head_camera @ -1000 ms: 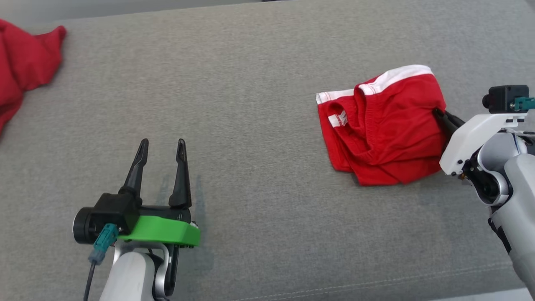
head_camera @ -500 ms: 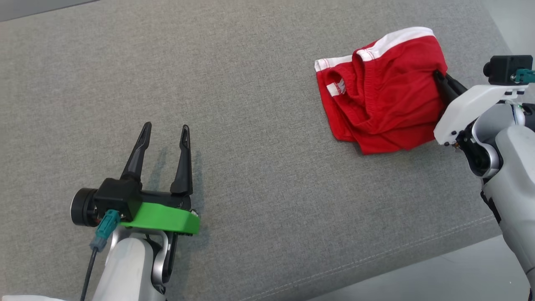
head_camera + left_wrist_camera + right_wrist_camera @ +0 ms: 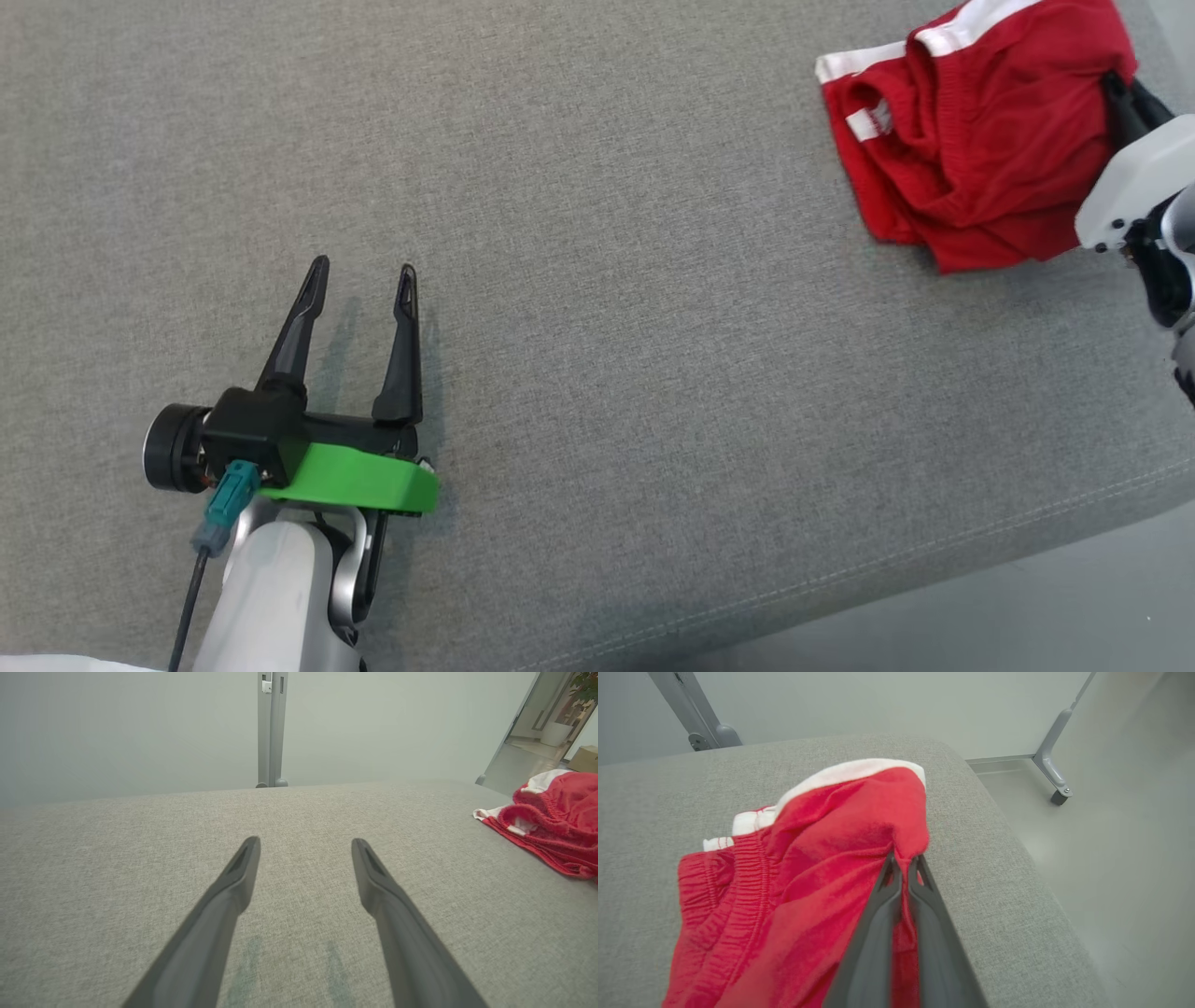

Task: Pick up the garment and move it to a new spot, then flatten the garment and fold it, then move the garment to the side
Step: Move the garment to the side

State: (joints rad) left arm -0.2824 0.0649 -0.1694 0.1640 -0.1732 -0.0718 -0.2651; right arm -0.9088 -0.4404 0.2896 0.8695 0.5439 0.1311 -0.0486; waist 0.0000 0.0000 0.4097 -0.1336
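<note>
At garment edge, right hand partly hidden

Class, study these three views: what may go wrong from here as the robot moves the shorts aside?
1. The right gripper pinches only a small fold at the edge of the shorts; a pull may slip it free.
2. The shorts lie by the corner of the cushion, with floor beyond; pushed outward, they may slide off.
3. The left gripper is open and far away, so a one-point drag may undo the folds.
</note>
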